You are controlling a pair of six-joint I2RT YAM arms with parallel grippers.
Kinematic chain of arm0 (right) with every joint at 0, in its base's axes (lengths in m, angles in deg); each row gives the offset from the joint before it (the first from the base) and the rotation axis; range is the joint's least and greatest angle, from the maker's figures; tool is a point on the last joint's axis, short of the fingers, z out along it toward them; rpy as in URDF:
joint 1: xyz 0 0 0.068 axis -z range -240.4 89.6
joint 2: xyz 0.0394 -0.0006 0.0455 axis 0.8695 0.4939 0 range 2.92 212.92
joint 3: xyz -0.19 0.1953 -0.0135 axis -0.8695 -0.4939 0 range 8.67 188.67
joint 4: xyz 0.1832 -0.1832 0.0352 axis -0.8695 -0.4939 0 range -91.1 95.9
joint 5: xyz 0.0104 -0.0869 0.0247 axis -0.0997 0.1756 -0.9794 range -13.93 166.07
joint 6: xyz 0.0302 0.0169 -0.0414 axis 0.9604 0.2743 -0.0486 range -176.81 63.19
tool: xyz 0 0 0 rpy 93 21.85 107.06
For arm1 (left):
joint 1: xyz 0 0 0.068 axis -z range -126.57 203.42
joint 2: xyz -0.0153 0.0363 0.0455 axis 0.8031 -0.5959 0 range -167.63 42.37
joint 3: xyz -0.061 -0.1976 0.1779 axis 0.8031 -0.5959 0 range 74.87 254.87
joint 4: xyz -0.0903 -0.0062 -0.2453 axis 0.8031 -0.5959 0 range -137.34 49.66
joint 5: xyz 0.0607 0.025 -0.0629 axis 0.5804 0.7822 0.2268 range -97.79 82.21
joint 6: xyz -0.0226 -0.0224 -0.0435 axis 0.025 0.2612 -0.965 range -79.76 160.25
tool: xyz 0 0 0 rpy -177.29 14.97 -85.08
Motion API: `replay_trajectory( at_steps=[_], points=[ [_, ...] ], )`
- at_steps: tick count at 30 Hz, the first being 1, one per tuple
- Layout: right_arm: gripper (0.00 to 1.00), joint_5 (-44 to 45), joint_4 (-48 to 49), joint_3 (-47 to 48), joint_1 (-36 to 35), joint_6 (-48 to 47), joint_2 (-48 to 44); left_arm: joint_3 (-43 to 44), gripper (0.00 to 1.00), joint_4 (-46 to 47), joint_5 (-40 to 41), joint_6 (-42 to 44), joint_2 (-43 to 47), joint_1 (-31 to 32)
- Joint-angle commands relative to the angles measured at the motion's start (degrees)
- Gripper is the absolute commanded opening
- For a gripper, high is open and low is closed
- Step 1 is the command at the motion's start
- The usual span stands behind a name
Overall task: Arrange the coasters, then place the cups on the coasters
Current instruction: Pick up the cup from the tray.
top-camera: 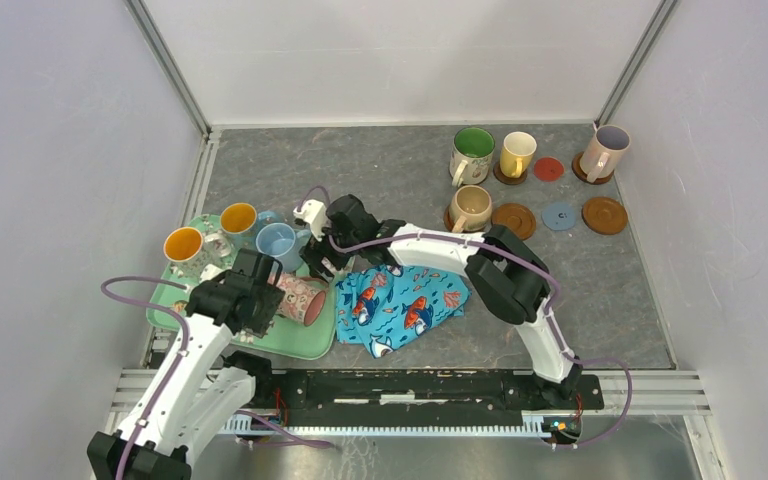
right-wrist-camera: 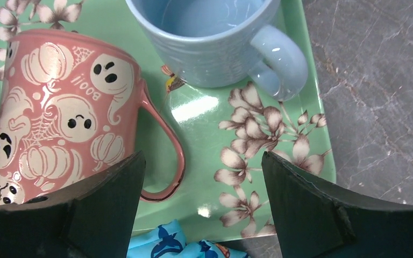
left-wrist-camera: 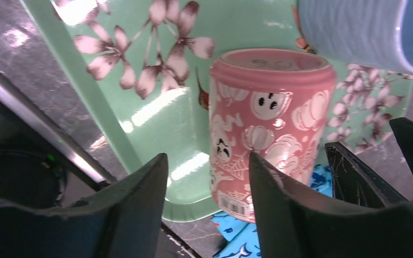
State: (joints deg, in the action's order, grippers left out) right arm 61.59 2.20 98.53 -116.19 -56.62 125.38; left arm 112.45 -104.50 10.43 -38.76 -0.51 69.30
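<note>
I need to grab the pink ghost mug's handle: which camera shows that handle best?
Right wrist: the handle of the pink ghost mug shows whole, side-on. Left wrist shows only its base and wall; top external shows the mug small, partly behind the left arm.

pink mug [top-camera: 303, 300] half under left arm [top-camera: 195, 350], light blue mug [right-wrist-camera: 215, 48] cropped at top

Pink ghost-print mug [right-wrist-camera: 59, 113] lies sideways on the tray [right-wrist-camera: 196, 137].
</note>
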Motion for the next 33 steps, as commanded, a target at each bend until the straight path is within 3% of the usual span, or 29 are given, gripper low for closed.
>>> replay_trajectory(
  at_steps=[1,13,17,21,28,33],
  points=[
    [0.86,3.62,-2.44,2.70,-1.20,2.34,1.86,3.38,0.66,-4.21,3.36,2.52,-2.00,0.03],
    [0.85,18.12,-7.28,5.35,-5.05,-2.73,7.04,9.69,0.77,-4.01,7.42,4.62,-6.23,-0.05],
    [0.79,24.43,-7.03,3.72,-5.84,-4.11,5.99,10.93,0.80,-3.89,8.76,5.01,-6.88,-0.06],
    [0.66,27.52,-5.95,2.05,-5.87,-4.47,4.04,11.33,0.81,-3.86,9.92,5.60,-7.97,-0.06],
    [0.26,27.46,-2.77,-0.71,-5.90,-4.54,-0.08,10.76,0.82,-3.11,10.52,6.04,-8.10,-0.06],
    [0.13,27.48,-0.92,-2.08,-5.99,-4.66,-2.81,10.67,0.84,-2.46,10.70,6.94,-8.09,-0.06]
  ],
)
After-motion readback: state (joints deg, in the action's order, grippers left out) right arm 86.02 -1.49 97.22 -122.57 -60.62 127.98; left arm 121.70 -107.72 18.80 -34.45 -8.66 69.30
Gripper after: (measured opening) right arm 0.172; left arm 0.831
